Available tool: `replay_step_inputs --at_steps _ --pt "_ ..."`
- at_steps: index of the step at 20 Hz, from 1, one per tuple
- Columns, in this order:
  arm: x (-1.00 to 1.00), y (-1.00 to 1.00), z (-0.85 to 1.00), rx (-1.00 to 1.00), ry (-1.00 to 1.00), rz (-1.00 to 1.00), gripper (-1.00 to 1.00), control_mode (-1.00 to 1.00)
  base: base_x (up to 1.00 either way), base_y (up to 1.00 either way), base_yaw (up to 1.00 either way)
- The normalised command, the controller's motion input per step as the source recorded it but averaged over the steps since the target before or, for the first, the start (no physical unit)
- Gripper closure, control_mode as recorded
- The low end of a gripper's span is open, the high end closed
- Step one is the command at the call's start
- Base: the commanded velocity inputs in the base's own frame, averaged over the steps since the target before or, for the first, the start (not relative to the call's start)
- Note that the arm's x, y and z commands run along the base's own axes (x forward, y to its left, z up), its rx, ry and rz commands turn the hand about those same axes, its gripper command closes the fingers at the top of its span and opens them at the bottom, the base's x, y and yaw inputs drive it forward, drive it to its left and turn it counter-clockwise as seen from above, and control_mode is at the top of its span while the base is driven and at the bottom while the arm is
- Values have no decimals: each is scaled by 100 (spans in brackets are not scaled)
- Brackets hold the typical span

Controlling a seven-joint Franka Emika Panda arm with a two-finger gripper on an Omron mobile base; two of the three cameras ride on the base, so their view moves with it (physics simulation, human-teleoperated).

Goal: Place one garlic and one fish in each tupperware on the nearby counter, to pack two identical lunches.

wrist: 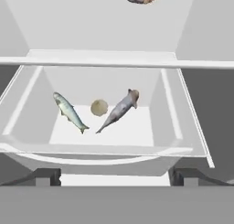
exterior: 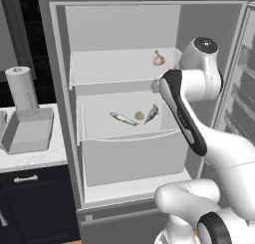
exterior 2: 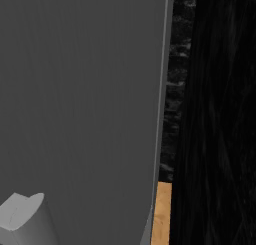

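Two slender, glossy fish (wrist: 69, 111) (wrist: 119, 109) flanking a round, pale, possibly garlic lump (wrist: 99, 107) in a translucent drawer (wrist: 27, 109); gripper (wrist: 117, 176) spread, empty.

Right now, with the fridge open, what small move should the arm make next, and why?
Probably ease the open pincer forward and down into the fridge drawer, toward the nearer grey fish. Nothing is held yet, and both fish and a garlic lie loose in that drawer, just ahead of the fingertips.
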Motion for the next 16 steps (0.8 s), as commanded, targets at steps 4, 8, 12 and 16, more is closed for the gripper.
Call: replay_step_inputs --at_steps 4,8,12,16 --pt "37 -5 34 1 -4 -10 -100 -100 0 0 0" --pt "62 -12 33 5 0 -7 -100 -100 0 0 0" --pt "79 -10 14 5 0 -3 -100 -100 0 0 0" --pt "93 -7 -5 0 0 0 -100 -100 0 0 0"
